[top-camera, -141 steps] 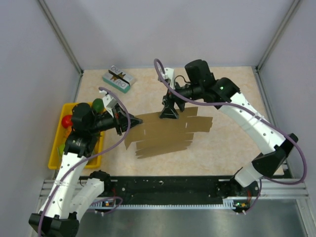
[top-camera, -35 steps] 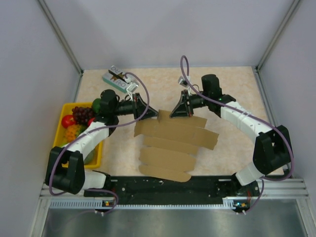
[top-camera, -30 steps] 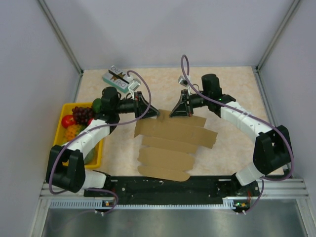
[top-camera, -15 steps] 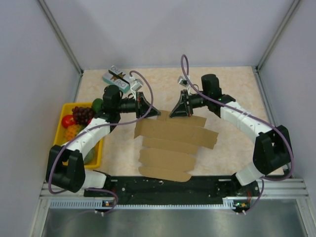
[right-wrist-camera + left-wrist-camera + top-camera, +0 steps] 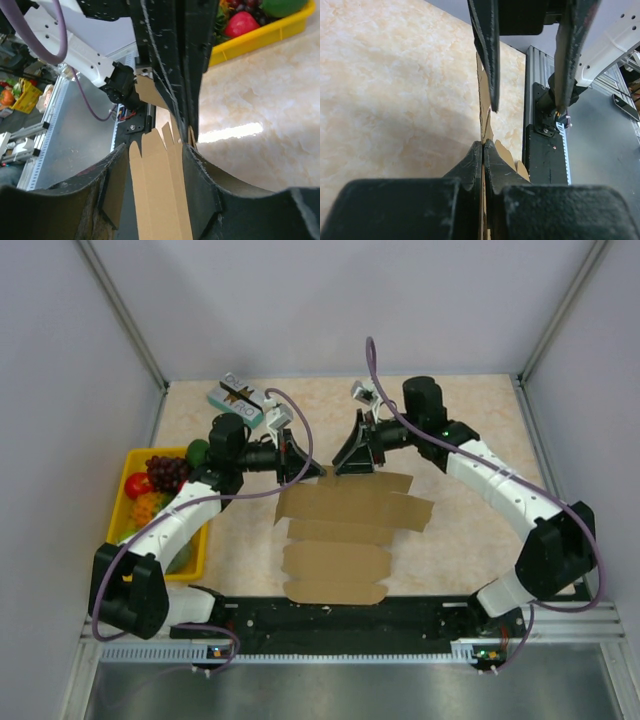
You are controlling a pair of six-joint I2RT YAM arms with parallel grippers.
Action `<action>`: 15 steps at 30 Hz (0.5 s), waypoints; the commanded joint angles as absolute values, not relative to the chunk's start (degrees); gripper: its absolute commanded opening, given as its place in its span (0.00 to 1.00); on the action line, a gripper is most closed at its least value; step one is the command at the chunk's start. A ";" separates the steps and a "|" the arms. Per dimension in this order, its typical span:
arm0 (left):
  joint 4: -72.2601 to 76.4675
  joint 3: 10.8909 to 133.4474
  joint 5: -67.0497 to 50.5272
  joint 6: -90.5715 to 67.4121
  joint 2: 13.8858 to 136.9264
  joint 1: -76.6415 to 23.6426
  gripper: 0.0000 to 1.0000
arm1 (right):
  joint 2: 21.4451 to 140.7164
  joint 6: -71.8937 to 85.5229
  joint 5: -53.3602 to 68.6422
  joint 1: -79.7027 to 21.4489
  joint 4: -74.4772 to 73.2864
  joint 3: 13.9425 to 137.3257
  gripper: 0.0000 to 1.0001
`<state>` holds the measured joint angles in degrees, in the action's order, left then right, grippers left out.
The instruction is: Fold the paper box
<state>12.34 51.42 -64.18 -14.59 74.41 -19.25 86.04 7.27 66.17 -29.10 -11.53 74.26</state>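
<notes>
The paper box (image 5: 345,530) is sloping across the middle of the worktop (image 5: 470,540), with its far edge raised. The left fingers (image 5: 472,162) are clamping that edge. The right fingers (image 5: 116,182) are standing apart around it, gripping nothing. Pinched at one spot only, the thin sheet is risking swinging, sagging or slipping free.

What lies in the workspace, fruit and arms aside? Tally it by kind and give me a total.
paper box: 1
teal-and-white printed box: 1
yellow tray: 1
Total: 3
</notes>
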 commanded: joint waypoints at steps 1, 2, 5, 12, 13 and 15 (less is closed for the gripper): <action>14.41 53.70 -64.51 -13.79 72.42 -19.42 0.00 | 87.71 3.61 68.29 -31.38 -12.92 77.17 0.45; 14.68 53.70 -64.60 -14.06 72.33 -19.42 0.00 | 87.89 3.26 68.20 -31.55 -12.92 76.73 0.44; 15.21 53.61 -65.39 -14.33 72.16 -19.42 0.00 | 87.72 1.68 65.49 -31.55 -13.53 75.85 0.47; 14.24 53.35 -66.00 -13.18 71.28 -19.42 0.00 | 86.13 -3.86 56.26 -31.38 -19.50 77.69 0.57; 14.06 53.44 -66.09 -12.84 71.19 -19.42 0.00 | 86.05 -4.04 55.99 -31.12 -20.64 78.13 0.59; 13.80 53.52 -66.44 -12.66 71.19 -19.42 0.00 | 86.13 -4.74 55.90 -30.85 -21.62 79.36 0.61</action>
